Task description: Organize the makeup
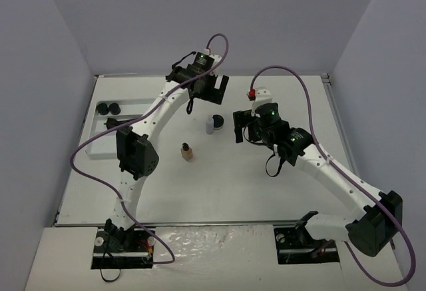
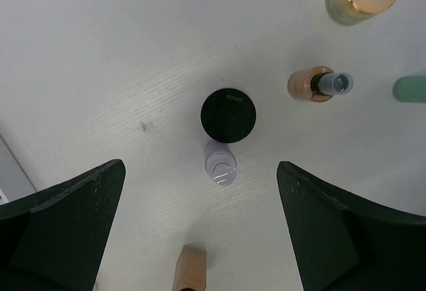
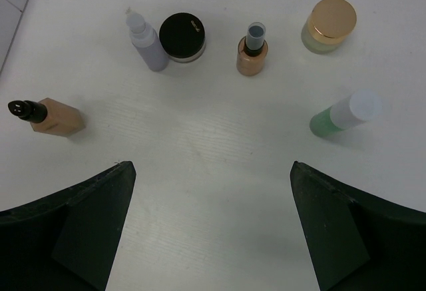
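We are looking down on a white, faintly grained tabletop boxed in by plain, pale lilac walls. Near its far-left corner a white ridged tray is lying, with two black round pots sitting at its far end. Toward the middle, a beige bottle is standing alone. Just beyond it, a lilac bottle is standing right beside a black pot. The left gripper is hovering above that pair, jaws spread wide, grasping nothing. Further right, a copper bottle, a gold-lidded jar and a green bottle are standing apart from one another. The right gripper is hanging over them, equally wide and empty.
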